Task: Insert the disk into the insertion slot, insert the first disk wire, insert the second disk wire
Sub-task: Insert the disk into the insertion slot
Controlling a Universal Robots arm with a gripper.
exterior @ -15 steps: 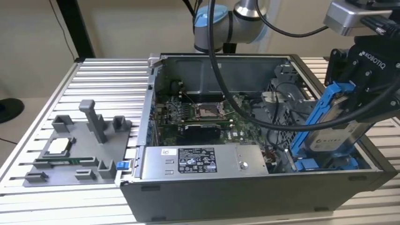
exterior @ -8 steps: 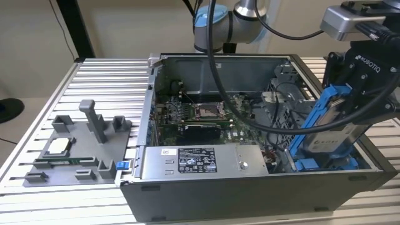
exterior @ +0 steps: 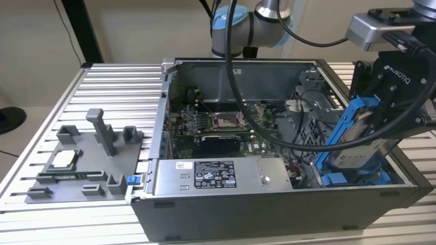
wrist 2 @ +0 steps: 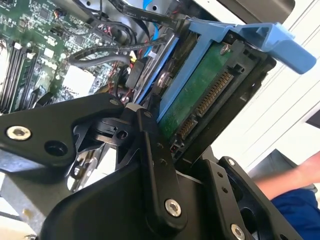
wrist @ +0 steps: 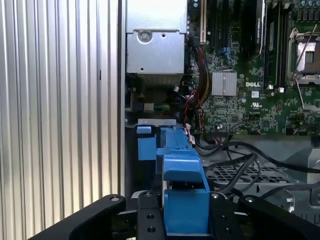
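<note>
Disk (exterior: 356, 150) in blue bracket, pinched edgewise by the gripper (exterior: 374, 120); long axis stood steeply tilted, lower end dipping toward the insertion slot (exterior: 338, 179) directly below, at the corner of the computer case (exterior: 272, 214) on the exterior view's right; judged not yet seated, connector bare

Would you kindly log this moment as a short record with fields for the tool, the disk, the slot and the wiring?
tool: shut on the disk's upper end
disk: tilted, lower end at the slot, upper end raised above the case
slot: blue-railed bay at the case's end on the exterior view's right
connector: on the disk, bare in the second wrist view, nothing plugged in
case: open, resting on a ribbed table
</note>
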